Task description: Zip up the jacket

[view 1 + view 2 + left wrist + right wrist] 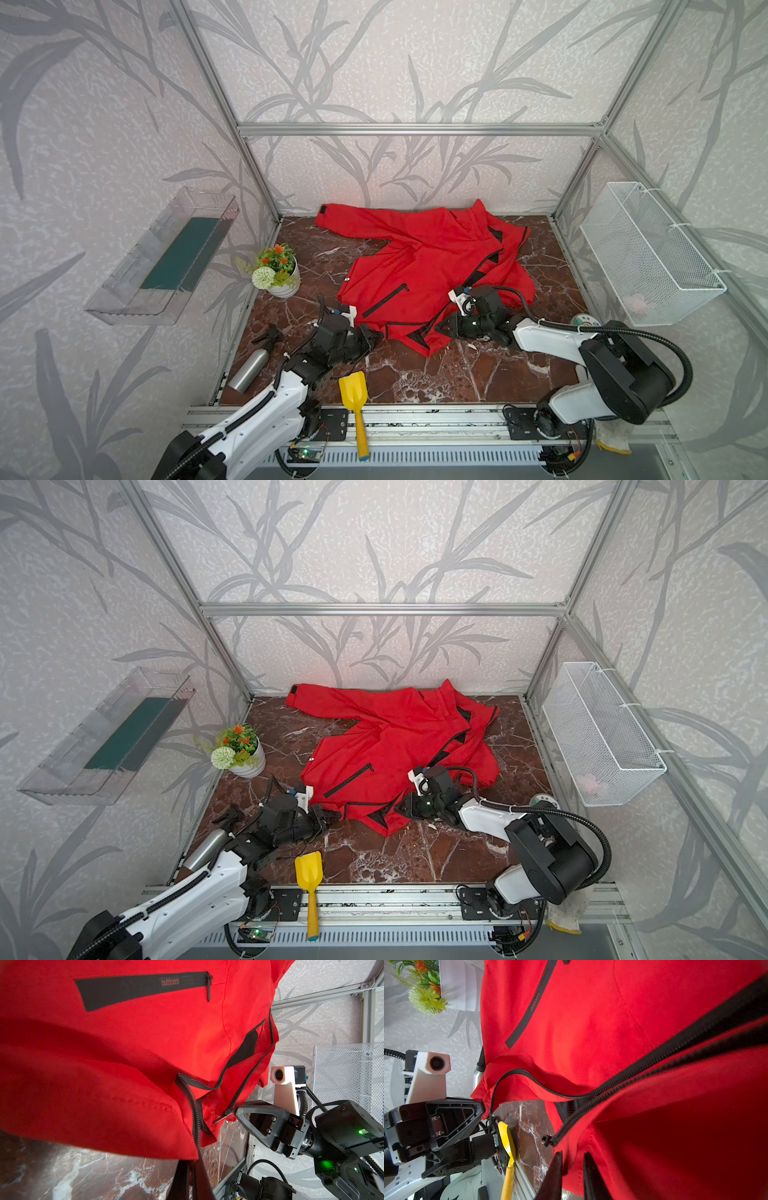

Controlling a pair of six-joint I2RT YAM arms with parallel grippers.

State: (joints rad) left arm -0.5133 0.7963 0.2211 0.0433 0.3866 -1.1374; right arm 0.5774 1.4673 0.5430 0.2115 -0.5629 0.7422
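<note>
red fabric jacket [415,270] with black zip, crumpled mid-frame | left gripper [377,335] clamped on its hem [483,1088] | right gripper [439,328] jaws parted beside black zipper slider [547,1141] | advice: pinch pull squarely, keep hem taut, draw toward collar

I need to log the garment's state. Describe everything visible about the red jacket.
The jacket is bright red woven-looking fabric with black lining, lying crumpled and unzipped on the marble table, one sleeve stretched toward the back left. Its black front zipper gapes, the slider at the bottom hem. A black pocket zipper reads 'outdoors'. The left gripper pinches a hem corner; the right gripper straddles the hem by the slider.
</note>
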